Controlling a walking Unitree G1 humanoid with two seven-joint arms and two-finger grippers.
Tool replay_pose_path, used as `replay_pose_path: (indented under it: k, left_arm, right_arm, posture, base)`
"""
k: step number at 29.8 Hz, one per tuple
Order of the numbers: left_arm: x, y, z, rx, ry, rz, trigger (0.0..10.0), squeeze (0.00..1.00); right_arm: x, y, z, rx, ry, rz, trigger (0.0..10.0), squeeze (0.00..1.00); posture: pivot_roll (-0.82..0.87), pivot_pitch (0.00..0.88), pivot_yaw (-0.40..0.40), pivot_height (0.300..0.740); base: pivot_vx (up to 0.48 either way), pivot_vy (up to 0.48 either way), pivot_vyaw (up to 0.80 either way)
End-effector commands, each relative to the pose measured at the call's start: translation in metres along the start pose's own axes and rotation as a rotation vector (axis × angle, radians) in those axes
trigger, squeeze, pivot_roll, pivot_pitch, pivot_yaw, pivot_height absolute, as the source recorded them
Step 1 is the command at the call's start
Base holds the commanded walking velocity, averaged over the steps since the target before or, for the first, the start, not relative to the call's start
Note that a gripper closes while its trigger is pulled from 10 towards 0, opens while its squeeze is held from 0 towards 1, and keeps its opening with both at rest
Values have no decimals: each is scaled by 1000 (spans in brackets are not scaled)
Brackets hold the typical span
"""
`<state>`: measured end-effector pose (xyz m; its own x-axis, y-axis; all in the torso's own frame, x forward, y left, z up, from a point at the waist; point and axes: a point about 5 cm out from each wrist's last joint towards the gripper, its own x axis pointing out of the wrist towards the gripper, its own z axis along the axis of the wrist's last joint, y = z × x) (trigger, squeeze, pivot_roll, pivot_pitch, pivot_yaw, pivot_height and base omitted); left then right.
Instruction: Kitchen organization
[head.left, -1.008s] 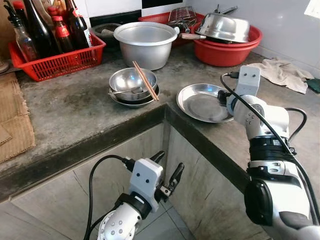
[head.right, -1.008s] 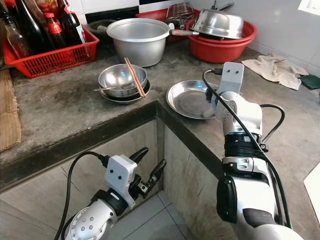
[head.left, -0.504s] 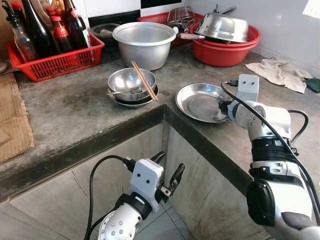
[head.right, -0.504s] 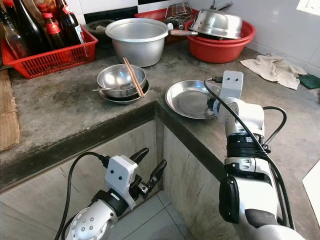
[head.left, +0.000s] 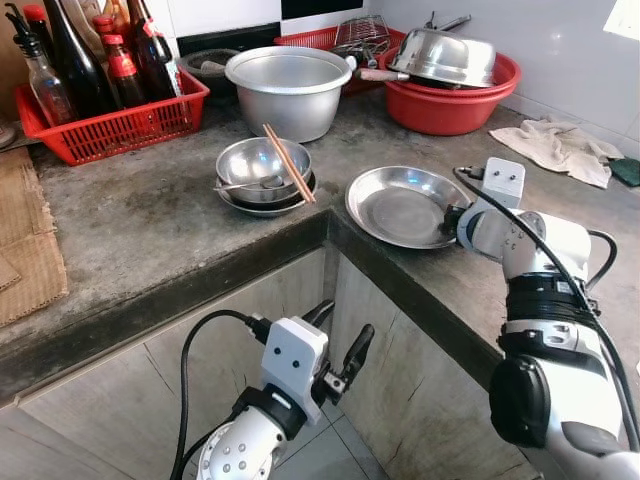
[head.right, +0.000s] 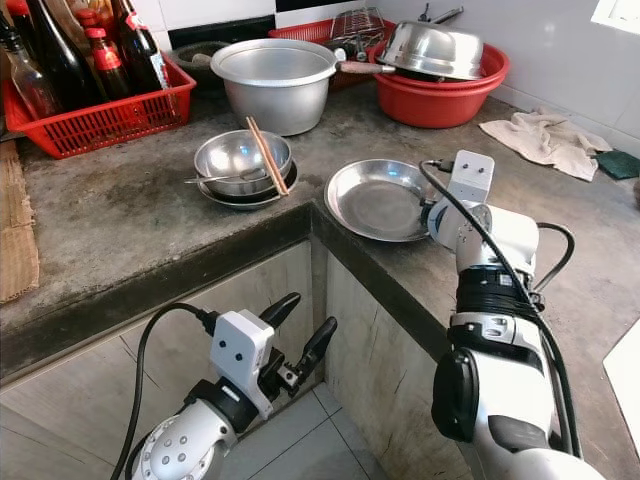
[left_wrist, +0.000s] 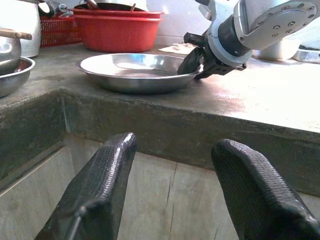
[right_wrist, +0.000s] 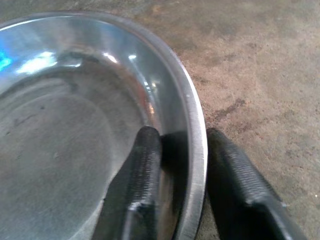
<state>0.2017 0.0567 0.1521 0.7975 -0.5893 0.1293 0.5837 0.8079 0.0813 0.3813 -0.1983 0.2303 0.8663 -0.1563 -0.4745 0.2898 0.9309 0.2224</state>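
Note:
A shallow steel plate (head.left: 400, 205) lies on the concrete counter near its inner corner. My right gripper (head.left: 452, 218) sits at the plate's right rim. In the right wrist view one black finger (right_wrist: 142, 165) rests inside the plate (right_wrist: 60, 125) and the other outside, so the gripper (right_wrist: 182, 145) is open around the rim. My left gripper (head.left: 340, 325) hangs open below the counter edge, in front of the cabinet face, holding nothing. A stack of steel bowls (head.left: 262, 172) with chopsticks (head.left: 290, 163) across it stands left of the plate.
A large aluminium pot (head.left: 288, 88) stands behind the bowls. At the back left is a red basket of bottles (head.left: 110, 110). A red basin (head.left: 450, 100) holding an upturned steel bowl sits at the back right. A cloth (head.left: 560, 148) lies at the far right, cardboard (head.left: 30, 250) at the left.
My right wrist has dropped lower at the plate's right rim, and the plate has edged slightly to the left. The left arm has stayed where it was.

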Motion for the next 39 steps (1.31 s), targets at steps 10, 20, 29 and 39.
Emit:
replay_pose_path:
  k: [10, 20, 29, 39]
  left_arm:
    - [0, 0, 2, 8, -11, 4, 10000, 0]
    - [1, 2, 3, 14, -11, 18, 10000, 0]
    - [2, 5, 2, 22, -12, 25, 10000, 0]
    - [3, 7, 3, 33, -14, 36, 10000, 0]
  right_arm:
    - [4, 0, -15, 127, 89, 5, 0, 0]
    - [-4, -6, 0, 436, -90, 35, 0, 0]
    - [-24, -9, 12, 448, -334, 113, 0, 0]
    - [-56, -3, 6, 375, -551, 202, 0, 0]
  posture:
    - [164, 98, -58, 740]
    - [164, 106, -53, 740]
    - [161, 103, -49, 740]
    - [154, 99, -41, 740]
  base:
    - [0, 0, 0]
    - [0, 0, 0]
    - [0, 0, 0]
    - [0, 0, 0]
